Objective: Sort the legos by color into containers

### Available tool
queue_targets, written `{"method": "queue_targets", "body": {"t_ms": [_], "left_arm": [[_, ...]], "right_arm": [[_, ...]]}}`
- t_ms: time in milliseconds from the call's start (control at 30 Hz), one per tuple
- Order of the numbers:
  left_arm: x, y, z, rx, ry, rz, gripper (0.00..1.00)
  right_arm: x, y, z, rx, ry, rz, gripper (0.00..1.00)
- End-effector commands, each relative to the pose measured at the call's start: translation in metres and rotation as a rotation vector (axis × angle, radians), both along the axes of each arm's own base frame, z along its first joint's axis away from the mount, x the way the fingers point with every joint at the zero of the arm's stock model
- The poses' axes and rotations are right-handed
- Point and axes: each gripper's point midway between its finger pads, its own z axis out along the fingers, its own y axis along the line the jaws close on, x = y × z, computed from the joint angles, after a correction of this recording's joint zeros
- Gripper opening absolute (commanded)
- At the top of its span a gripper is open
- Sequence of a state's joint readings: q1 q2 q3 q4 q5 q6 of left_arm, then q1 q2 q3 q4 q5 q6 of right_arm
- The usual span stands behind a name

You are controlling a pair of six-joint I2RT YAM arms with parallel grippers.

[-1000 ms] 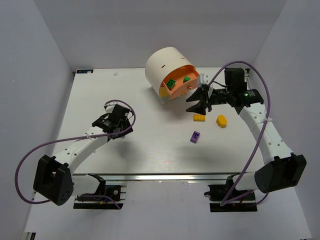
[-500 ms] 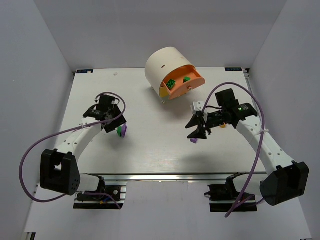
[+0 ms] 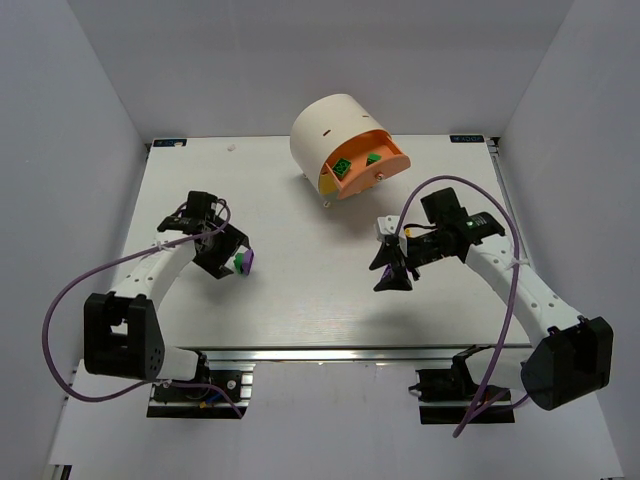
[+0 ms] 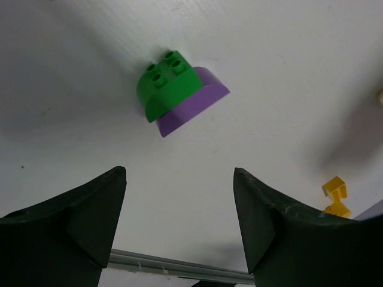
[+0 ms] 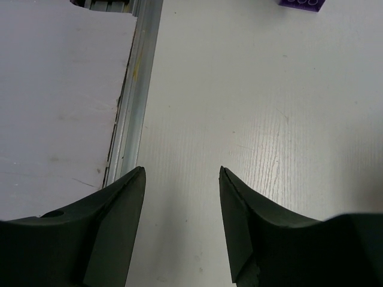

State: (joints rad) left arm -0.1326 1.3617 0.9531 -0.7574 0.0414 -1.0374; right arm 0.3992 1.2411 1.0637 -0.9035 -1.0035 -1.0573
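A green lego (image 4: 167, 84) sits stacked on a purple lego (image 4: 200, 100) just ahead of my open, empty left gripper (image 4: 179, 172). The top view shows this pair (image 3: 242, 262) at the left gripper's (image 3: 226, 257) tips. My right gripper (image 5: 181, 170) is open and empty above bare table, with a purple brick (image 5: 302, 3) at the frame's top edge. In the top view the right gripper (image 3: 386, 272) hides that brick. A yellow lego (image 4: 335, 196) shows far off. The cream drum (image 3: 330, 135) has an orange drawer (image 3: 385, 170) pulled open, holding two green legos (image 3: 357, 163).
The table's metal front rail (image 5: 140, 89) runs left of the right gripper's fingers. The right arm (image 3: 500, 270) crosses the table's right side and covers the spot where the yellow legos lay. White walls enclose the table on three sides.
My right gripper has moved from the open drawer down toward the table's middle, over the purple brick. My left gripper has turned, and the green-on-purple pair now shows at its tips.
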Motion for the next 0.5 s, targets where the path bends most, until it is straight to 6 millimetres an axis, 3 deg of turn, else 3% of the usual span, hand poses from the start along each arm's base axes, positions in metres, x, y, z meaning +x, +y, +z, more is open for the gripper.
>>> {"method": "queue_targets", "body": {"t_ms": [0,133,467], "left_arm": [[0.001,0.003,0.007,-0.029,0.046,0.110,0.82],[0.006,0.012,0.008,-0.030,0.037,0.169,0.93],[0.012,0.008,-0.032,-0.069,0.162,0.185,0.95]], "right_arm": [[-0.005,0.001,-0.006,-0.002,0.009,0.015,0.58],[-0.006,0.004,-0.011,-0.007,0.014,0.021,0.59],[-0.006,0.005,-0.019,-0.028,0.014,0.019,0.60]]}}
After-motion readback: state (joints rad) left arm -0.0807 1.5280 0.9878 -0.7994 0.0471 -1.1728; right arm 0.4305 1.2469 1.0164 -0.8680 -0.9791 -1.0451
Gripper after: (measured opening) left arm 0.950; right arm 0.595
